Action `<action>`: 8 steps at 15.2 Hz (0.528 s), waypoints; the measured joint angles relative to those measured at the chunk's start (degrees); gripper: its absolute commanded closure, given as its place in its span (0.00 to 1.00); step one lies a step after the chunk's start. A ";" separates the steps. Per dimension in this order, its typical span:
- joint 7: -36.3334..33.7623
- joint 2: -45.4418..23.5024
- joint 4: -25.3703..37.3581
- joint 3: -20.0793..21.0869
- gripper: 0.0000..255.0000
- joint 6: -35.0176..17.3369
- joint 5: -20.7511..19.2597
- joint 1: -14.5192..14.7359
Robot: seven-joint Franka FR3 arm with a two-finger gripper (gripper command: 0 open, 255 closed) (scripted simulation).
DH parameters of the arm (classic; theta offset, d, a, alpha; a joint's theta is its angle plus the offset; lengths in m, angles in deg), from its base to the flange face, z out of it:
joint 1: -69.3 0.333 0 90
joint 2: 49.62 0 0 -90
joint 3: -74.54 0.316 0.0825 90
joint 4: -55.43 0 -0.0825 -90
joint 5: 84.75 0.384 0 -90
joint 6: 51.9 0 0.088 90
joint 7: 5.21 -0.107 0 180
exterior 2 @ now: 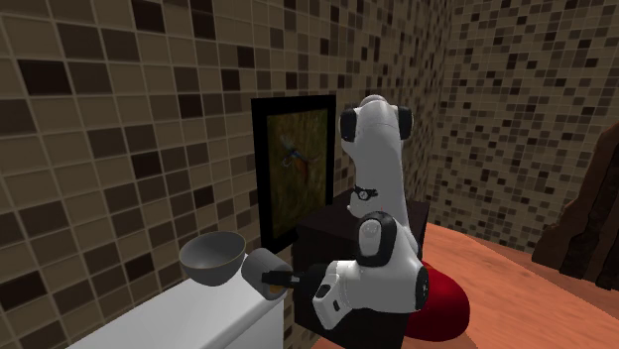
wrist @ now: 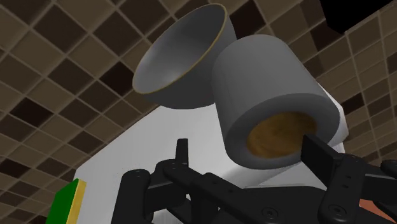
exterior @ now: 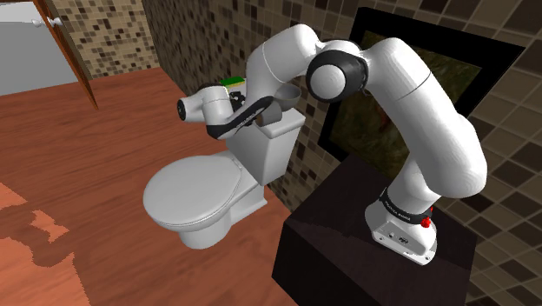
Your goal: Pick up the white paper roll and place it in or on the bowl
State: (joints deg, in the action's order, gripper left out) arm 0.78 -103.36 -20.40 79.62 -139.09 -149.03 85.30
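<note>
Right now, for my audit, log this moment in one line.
paper roll on tank beside bowl | bowl empty | gripper open at roll

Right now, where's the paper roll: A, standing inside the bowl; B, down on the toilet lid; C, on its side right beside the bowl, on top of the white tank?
C: the paper roll lies on its side, brown core showing, right beside the grey bowl on the white tank.

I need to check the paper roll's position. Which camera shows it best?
The wrist view: the paper roll lies close beside the bowl, brown core facing the camera. The second exterior view shows it small; in the shoulder view the arm blocks it.
</note>
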 measured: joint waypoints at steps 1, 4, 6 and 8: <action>-0.15 -0.02 -0.51 -0.16 0.00 -0.45 -0.28 -0.23; -0.55 -0.14 -1.60 -0.65 0.00 -2.00 -0.97 -1.23; -0.66 0.00 -2.22 -0.91 0.00 -2.80 -1.31 -1.81; -0.74 0.17 -2.59 -0.98 0.00 -3.09 -1.42 -2.02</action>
State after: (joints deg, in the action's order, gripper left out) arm 0.04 -103.19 -22.99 78.64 -142.18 -150.44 83.28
